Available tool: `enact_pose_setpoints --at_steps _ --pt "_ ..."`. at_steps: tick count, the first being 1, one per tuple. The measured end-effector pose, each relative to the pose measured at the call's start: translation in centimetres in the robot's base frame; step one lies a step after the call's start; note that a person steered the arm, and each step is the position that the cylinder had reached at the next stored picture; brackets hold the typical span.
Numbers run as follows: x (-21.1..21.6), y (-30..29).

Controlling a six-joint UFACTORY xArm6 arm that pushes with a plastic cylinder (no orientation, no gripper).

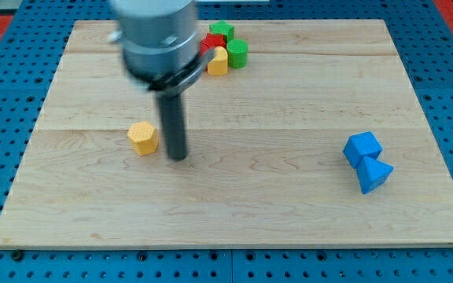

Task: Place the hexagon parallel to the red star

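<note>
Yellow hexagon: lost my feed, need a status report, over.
My tip down on board, just to view's right of yellow hexagon, small gap. Red star at view's top, in cluster, partly hidden by arm. Path between clear.

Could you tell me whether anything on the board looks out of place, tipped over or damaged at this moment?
Nothing stands out. The yellow hexagon sits flat just to the view's left of my tip, the two blue blocks touch at the right, and a cluster sits near the top edge.

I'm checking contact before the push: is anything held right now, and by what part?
Nothing is held. My tip stands on the board just to the view's right of the yellow hexagon, with a narrow gap between them.
</note>
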State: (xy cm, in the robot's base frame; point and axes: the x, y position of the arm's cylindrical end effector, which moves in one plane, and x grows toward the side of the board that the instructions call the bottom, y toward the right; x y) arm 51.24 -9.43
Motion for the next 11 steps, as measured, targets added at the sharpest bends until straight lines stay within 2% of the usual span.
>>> enact_pose_setpoints --at_steps 1,2,3,6,7,8,10,11 --pt "-0.2 -3.7" --pt "-5.2 -4.4" --pt "-6.0 -4.1" --pt "-4.6 -3.2" --pt "-4.2 -1.4" --pt "-6.5 -0.8" --pt "-11.9 -3.2" --pt "-16.3 -3.0"
